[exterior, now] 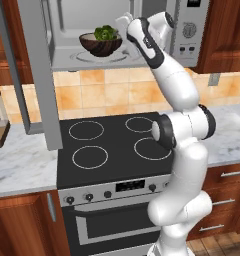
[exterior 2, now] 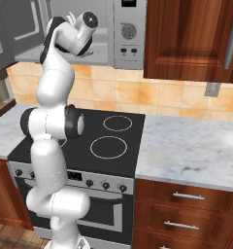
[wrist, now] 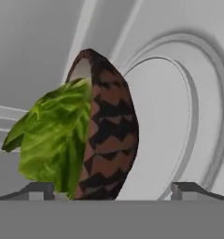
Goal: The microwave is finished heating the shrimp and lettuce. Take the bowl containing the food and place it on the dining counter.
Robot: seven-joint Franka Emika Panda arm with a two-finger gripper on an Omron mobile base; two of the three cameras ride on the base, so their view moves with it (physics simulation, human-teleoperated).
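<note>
Reaching into the open microwave [exterior: 117,45], the gripper [wrist: 113,189] is standing with its jaws spread wide and holding nothing, its two dark fingertips [wrist: 39,190] showing on either side of the bowl [wrist: 109,135] in the hand view. Whether they are touching the bowl cannot be told. In that rolled view the dark brown patterned bowl is appearing on edge, with the green lettuce [wrist: 51,140] bulging out of its mouth and the round glass turntable [wrist: 170,126] lying behind it. Seen from the left base view, the bowl is sitting upright on the turntable inside the grey cavity, lettuce heaped in it, with the white arm [exterior: 177,125] rising over the black stove [exterior: 112,145] to meet it from the right. The microwave door [exterior: 37,70] is hanging open to the left, above the marble counter [exterior: 22,165].
</note>
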